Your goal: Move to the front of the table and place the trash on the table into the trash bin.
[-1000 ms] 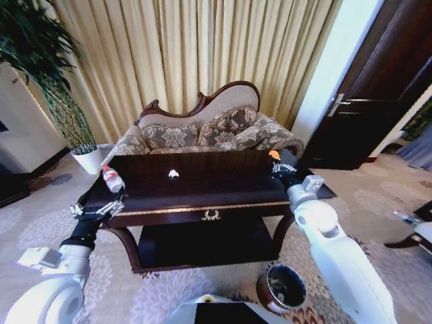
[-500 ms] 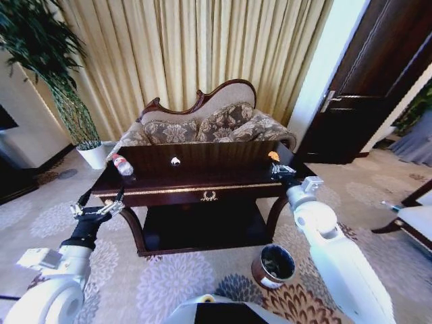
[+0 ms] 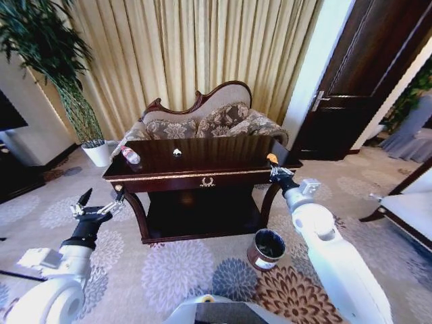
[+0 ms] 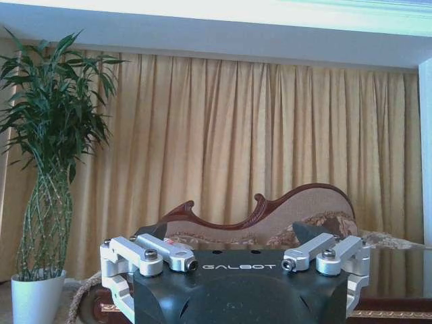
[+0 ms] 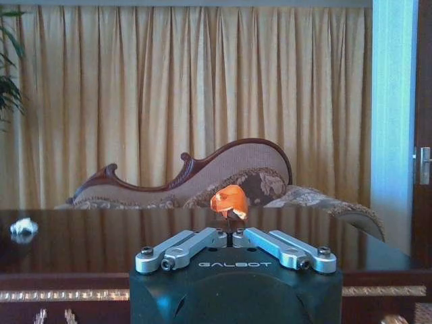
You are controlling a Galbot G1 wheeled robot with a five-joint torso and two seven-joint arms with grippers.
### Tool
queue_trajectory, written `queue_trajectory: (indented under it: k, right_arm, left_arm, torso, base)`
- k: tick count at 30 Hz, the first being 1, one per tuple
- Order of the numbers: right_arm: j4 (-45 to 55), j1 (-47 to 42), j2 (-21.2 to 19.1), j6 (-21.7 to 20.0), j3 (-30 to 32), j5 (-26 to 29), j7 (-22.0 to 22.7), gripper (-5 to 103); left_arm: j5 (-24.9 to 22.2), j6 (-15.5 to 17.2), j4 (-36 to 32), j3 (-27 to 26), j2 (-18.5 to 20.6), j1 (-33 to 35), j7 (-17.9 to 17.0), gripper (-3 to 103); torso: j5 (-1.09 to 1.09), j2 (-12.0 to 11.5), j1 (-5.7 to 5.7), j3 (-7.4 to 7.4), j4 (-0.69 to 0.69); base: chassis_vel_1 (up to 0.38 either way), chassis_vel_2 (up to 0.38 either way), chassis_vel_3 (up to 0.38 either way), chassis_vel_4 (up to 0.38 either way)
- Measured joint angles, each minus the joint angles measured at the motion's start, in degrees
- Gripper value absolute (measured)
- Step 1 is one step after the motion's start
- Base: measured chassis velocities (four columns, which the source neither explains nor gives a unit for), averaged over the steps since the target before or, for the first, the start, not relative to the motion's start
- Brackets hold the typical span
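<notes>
right gripper [image 3: 275, 170] sits at the right end of the surface [image 3: 202, 177], fingers pinched together on the orange piece [image 5: 229, 200], which it holds well above the wood. the trash bin [image 3: 265, 248] stands on the carpet near the robot, below and a touch left of that gripper, so the drop looks like a swing down and back; right arm is the nearer one. left gripper [image 3: 96, 206] hangs over the carpet off the left end, fingers spread wide, holding nothing. the bottle [image 3: 130, 155] lies on its side at the far left corner, long axis running diagonally, cap toward the far left. crumpled white paper [image 3: 177, 152] rests mid-surface toward the far edge.
</notes>
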Motion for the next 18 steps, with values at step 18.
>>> queue_trajectory:
  k: [18]
  right_arm:
    - [-29.3,-5.5,8.9,1.8,0.3,-13.5,-6.5,0]
  left_arm:
    - [0.0,-0.4,0.0,-0.1,-0.5,0.2,-0.1,100]
  torso:
    - [0.0,0.0,0.02,0.0,-0.01]
  base:
    - [0.009,-0.01,-0.005,0.008]
